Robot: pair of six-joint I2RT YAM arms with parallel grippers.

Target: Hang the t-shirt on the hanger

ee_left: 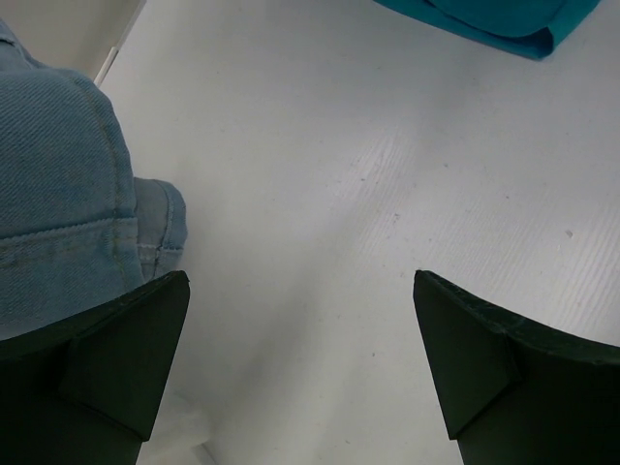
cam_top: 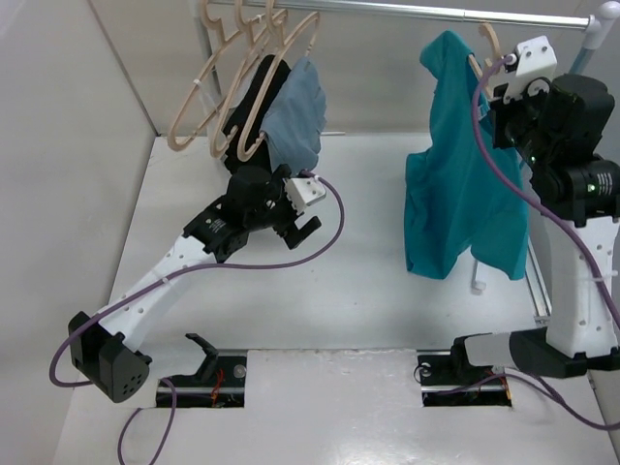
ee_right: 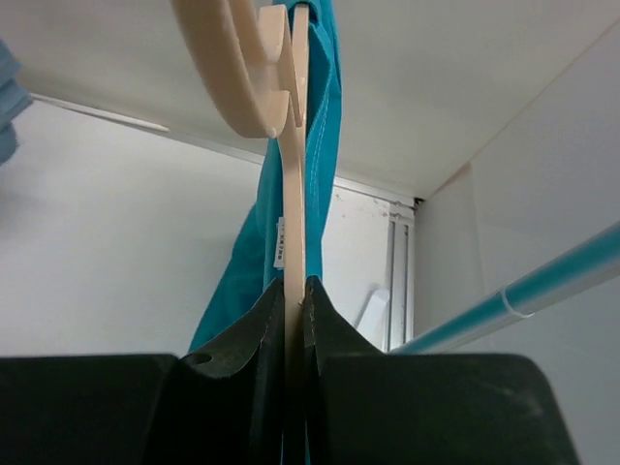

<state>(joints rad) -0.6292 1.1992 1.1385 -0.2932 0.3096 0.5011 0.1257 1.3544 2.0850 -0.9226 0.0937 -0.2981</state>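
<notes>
**T-shirt point(cam_top: 450, 184), one.** Teal, draped over the hanger and hanging in long folds above the tabletop's point(cam_top: 368, 291) far right corner. Its lower hem reaches the surface near the right edge. The left wrist view catches a corner of that hem point(ee_left: 484, 19) lying on the white top.

**Hanger point(cam_top: 487, 44), one in hand.** Beige plastic, held up at the right end of the rail point(cam_top: 436, 12), with its hook just under the bar. Whether hook and bar touch cannot be told. The right wrist view shows it edge-on point(ee_right: 294, 194), with teal cloth point(ee_right: 325, 116) falling along its far side.

**Spare hangers point(cam_top: 199, 102).** Same beige make, hung on the rail above the far left corner. Three hooks can be counted, though the bodies overlap.

**Other garments, two.** One grey-blue point(cam_top: 295, 116) and one black point(cam_top: 257, 92), both hanging among the spare hangers. The grey-blue one also shows at the left of the left wrist view point(ee_left: 58, 194), its hem just beside one jaw.

**Right gripper point(cam_top: 496, 68), one.** Raised to rail height, with its jaws pressed onto the thin stem of the hanger point(ee_right: 295, 291) — a firm pinch.

**Left gripper point(cam_top: 298, 225), one.** Well above the far left part of the tabletop, below the grey-blue garment. Its jaws are spread wide point(ee_left: 300, 320) with nothing between them — only bare white surface beneath.
</notes>
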